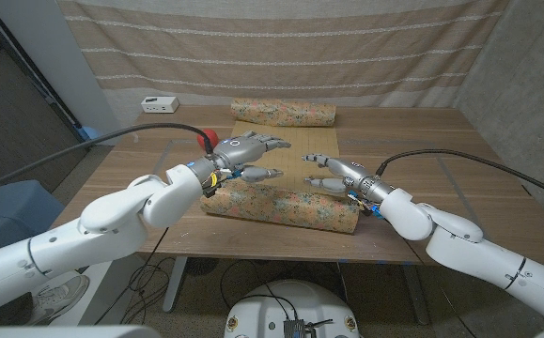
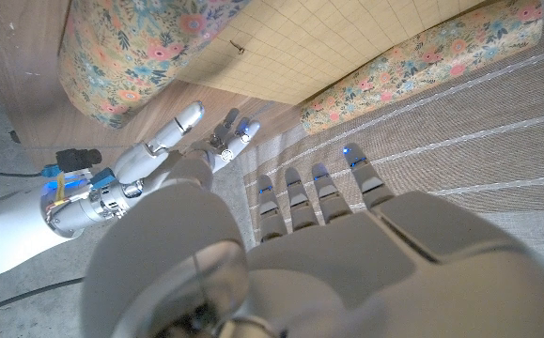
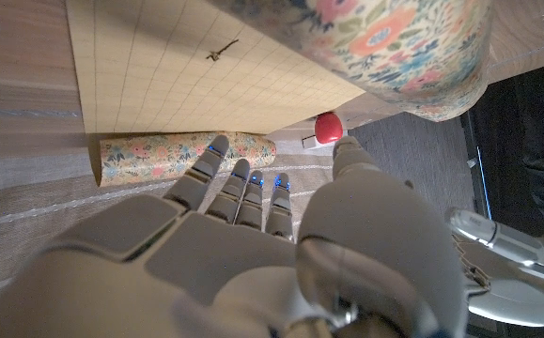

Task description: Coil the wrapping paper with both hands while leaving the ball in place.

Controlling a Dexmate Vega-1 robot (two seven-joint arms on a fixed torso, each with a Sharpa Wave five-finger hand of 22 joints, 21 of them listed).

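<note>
The floral wrapping paper has a near coil by the table's front edge, a far roll at the back, and a tan gridded sheet stretched between them. My left hand hovers over the near coil's left end, fingers spread and holding nothing. My right hand hangs over the sheet just behind the coil's right part, fingers also apart. The red ball sits left of the sheet, partly hidden behind my left hand. In the right wrist view the ball shows beyond the near coil.
A small white box lies at the table's back left. A beige striped curtain hangs behind the table. The near coil lies close to the table's front edge. A blue object stands off the table's left side.
</note>
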